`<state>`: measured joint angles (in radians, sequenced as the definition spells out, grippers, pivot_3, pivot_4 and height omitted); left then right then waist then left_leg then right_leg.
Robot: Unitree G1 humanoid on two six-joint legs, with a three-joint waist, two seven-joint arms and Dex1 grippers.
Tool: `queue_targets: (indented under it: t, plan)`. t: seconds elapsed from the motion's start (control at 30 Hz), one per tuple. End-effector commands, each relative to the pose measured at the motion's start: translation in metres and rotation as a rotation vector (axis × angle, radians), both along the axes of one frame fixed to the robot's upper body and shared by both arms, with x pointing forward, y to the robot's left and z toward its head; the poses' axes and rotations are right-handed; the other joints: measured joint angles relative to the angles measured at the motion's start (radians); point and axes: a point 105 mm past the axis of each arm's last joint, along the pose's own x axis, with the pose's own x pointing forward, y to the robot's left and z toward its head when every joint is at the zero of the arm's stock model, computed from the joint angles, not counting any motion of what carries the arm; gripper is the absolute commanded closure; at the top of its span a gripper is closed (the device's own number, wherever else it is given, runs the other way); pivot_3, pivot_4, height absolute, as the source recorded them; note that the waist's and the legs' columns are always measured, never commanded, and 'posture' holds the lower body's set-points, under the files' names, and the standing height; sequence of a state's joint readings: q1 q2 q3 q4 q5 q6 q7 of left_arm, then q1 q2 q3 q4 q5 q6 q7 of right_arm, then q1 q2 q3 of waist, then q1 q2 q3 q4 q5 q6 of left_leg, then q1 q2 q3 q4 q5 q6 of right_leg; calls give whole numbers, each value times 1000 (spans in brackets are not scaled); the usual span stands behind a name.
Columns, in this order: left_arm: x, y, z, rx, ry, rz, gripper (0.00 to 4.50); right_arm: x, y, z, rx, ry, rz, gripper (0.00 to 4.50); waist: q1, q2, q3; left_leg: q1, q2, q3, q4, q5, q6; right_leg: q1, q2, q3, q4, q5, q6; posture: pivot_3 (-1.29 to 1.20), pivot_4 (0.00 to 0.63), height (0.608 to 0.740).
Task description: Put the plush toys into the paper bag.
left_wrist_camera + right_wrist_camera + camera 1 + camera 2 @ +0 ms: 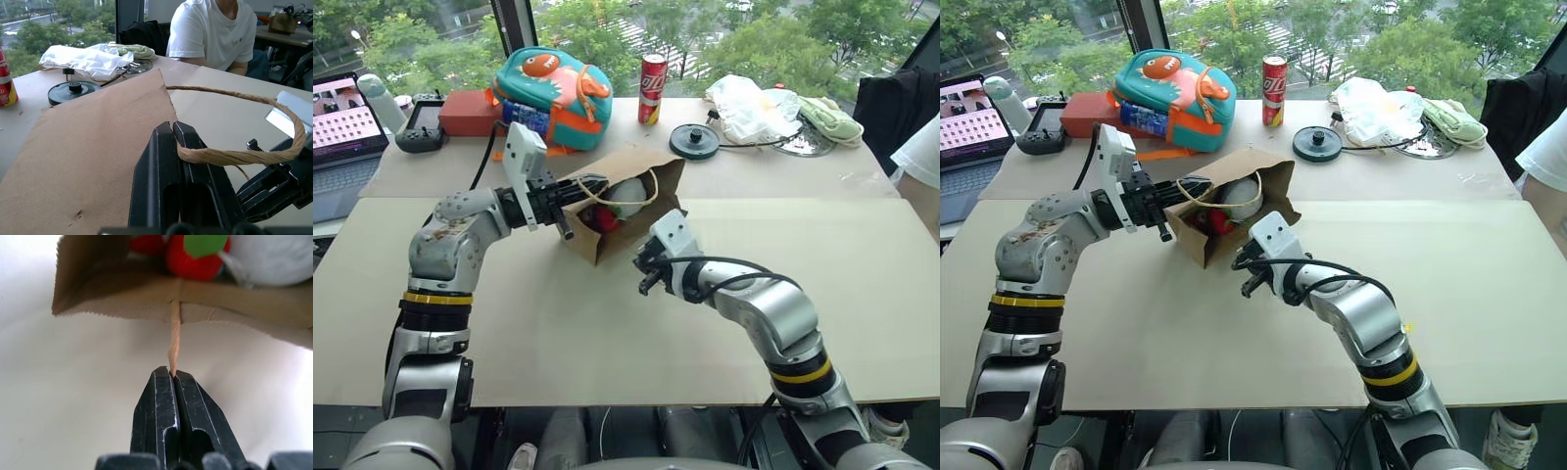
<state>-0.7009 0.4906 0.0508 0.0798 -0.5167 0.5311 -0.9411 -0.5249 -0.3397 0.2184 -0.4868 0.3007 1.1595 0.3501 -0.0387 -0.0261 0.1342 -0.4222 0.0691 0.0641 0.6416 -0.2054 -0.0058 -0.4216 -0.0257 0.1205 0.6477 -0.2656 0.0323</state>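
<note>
The paper bag (pixel 625 186) hides most of both plush toys (pixel 230 254).

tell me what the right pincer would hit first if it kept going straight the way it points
Probably the paper bag: the right pincer, shut on the twine handle, aims at the bag's open rim, with the red chili toy just inside. Depth is hard to judge.

One paper bag (pixel 631 171), two plush toys inside: one red chili (pixel 604 217), one grey-blue fish (pixel 628 196). One dinosaur backpack (pixel 553 88), one soda can (pixel 652 89), one laptop (pixel 342 117), two tables (pixel 607 304).
</note>
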Motion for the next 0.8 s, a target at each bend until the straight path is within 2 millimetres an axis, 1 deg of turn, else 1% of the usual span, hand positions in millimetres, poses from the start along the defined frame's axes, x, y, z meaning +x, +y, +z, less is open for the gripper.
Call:
queue_targets:
  t: [0.03,0.13,0.2,0.23,0.3,0.4,0.47,0.5,0.7,0.8]
  plan:
    - [3,0,26,-125,-43,39,4500,-3,-3,55,65,-201,44,4470,1,0,0,0,0,0,0,0,0,0,0,0,0,0,0,0,150,728]
    - [7,4,36,-259,1,90,4500,-4,-8,83,74,-279,52,4470,-1,0,0,0,0,0,0,0,0,0,0,0,0,0,0,0,150,728]
    - [8,7,39,-355,49,116,4500,-10,-6,99,88,-309,84,4470,-3,0,0,0,0,0,0,0,0,0,0,0,0,0,0,0,150,728]
    - [7,7,39,-382,67,122,4500,-13,-4,104,91,-316,105,4470,-4,0,0,0,0,0,0,0,0,0,0,0,0,0,0,0,150,728]
    - [5,7,35,-407,100,127,4500,-18,0,107,80,-322,136,4470,-4,0,0,0,0,-1,0,0,0,0,0,0,0,0,0,0,150,728]
    - [-1,7,22,-424,159,117,4500,-20,5,106,63,-308,156,4470,-3,0,0,0,0,-1,0,0,0,0,0,0,0,0,0,0,150,728]
    - [-3,9,2,-393,203,136,4500,-18,7,98,40,-278,152,4470,-5,0,0,0,0,-1,0,0,0,0,-1,0,0,0,0,0,150,728]
    - [-4,10,-4,-385,215,142,4500,-17,7,94,33,-266,149,4470,-6,0,0,1,0,-1,0,0,0,1,-1,0,0,0,0,0,150,728]
    - [-10,13,-17,-357,231,144,4500,-16,8,75,-11,-202,143,4470,-1,0,0,1,0,-1,0,1,-1,1,0,0,0,0,0,0,150,728]
    - [-8,17,-19,-363,235,157,4500,-13,9,67,-21,-177,134,4470,-2,0,0,1,0,-1,0,1,-1,1,0,0,0,0,0,0,150,728]
